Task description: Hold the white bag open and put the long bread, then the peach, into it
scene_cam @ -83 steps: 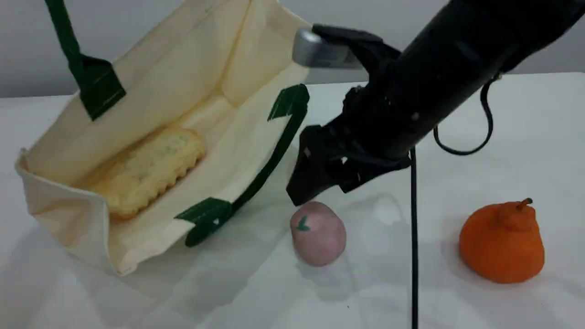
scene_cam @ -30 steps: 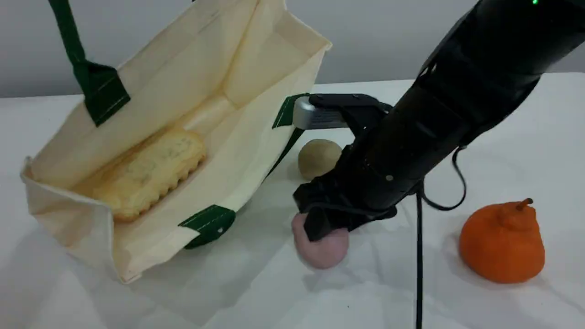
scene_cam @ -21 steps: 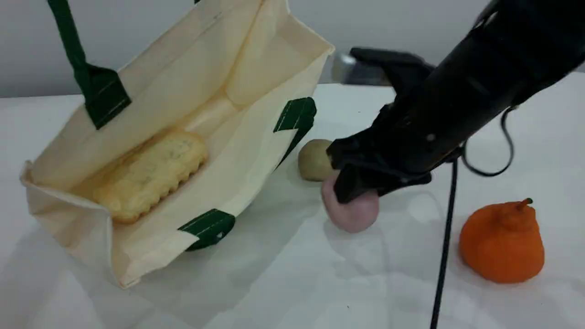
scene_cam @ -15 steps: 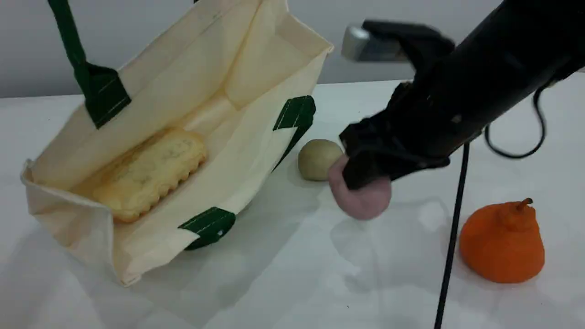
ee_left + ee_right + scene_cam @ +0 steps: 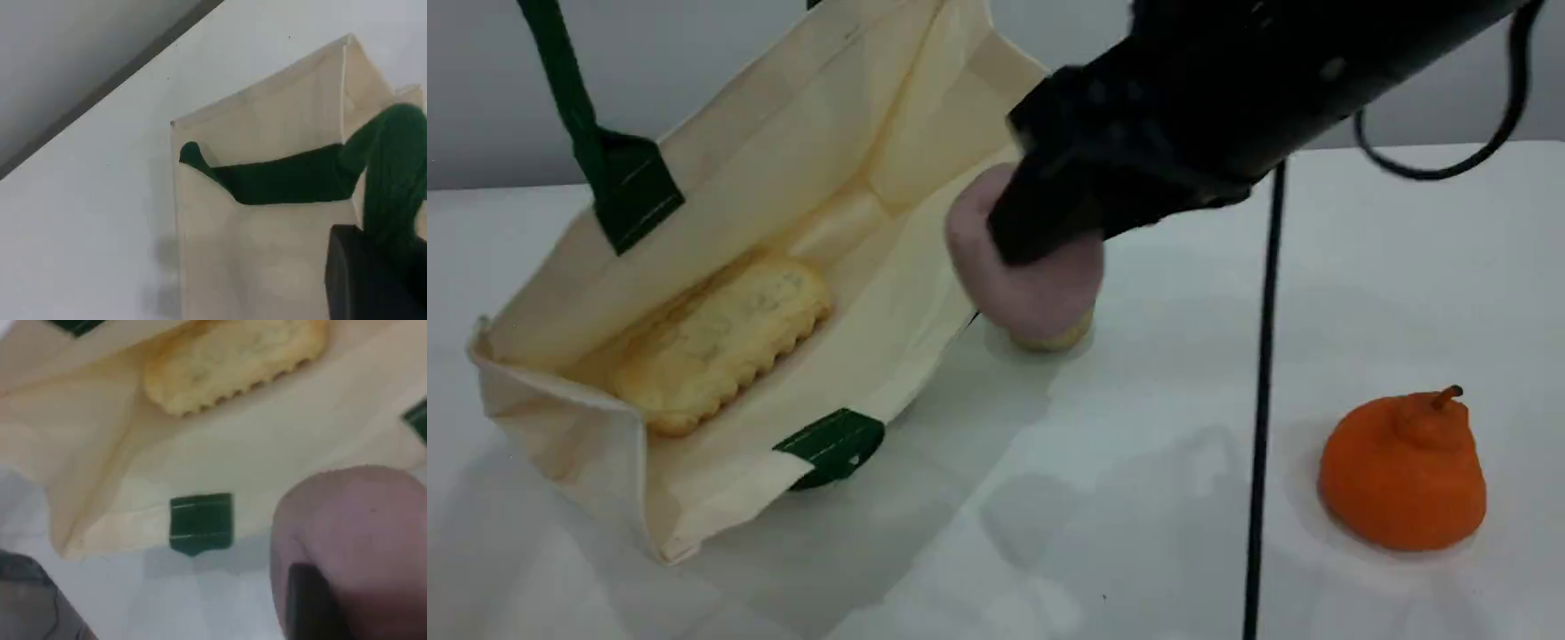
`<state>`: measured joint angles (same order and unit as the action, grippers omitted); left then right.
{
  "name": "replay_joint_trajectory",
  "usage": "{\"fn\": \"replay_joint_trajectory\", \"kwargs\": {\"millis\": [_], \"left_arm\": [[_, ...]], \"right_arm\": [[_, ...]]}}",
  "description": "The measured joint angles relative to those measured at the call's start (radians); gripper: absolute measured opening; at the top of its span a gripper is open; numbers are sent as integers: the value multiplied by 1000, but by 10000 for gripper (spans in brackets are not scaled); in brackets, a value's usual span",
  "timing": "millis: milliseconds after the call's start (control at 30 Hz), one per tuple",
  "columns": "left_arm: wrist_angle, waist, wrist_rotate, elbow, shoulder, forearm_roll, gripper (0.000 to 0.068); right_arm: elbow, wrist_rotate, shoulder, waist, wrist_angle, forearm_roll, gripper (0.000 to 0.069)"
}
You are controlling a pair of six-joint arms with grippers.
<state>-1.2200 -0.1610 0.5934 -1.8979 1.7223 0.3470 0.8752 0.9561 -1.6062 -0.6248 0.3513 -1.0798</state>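
The peach (image 5: 1040, 293) is off the table (image 5: 1138, 516), grasped by the right gripper (image 5: 1032, 244), whose dark finger covers its upper face. It hangs at the right-hand wall of the white bag (image 5: 738, 124), level with the open mouth; whether it has crossed the rim cannot be told. The right wrist view shows the peach (image 5: 360, 527) above the bag's near edge.

The long bread (image 5: 720, 338) lies inside the bag on its lower wall. The left gripper (image 5: 373, 280) is clenched on the bag's green strap handle (image 5: 393, 173), which runs taut upward.

A beige ball (image 5: 1054, 340) sits on the table, mostly hidden by the peach. An orange pear-shaped fruit (image 5: 1402, 476) stands well apart to the right. A black cable (image 5: 1258, 400) hangs from the right arm.
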Motion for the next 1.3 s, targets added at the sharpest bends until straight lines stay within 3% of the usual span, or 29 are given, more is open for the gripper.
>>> {"fn": "replay_joint_trajectory", "kwargs": {"millis": [333, 767, 1000, 1300], "left_arm": [[-1, 0, 3, 0, 0, 4, 90], [-2, 0, 27, 0, 0, 135, 90], [-1, -1, 27, 0, 0, 136, 90], [0, -1, 27, 0, 0, 134, 90]], "right_arm": [[58, 47, -8, -146, -150, -5, 292], [279, 66, -247, -154, -114, 0, 290], [429, 84, -397, -154, -117, -2, 290], [452, 83, -438, -152, -198, -13, 311]]}}
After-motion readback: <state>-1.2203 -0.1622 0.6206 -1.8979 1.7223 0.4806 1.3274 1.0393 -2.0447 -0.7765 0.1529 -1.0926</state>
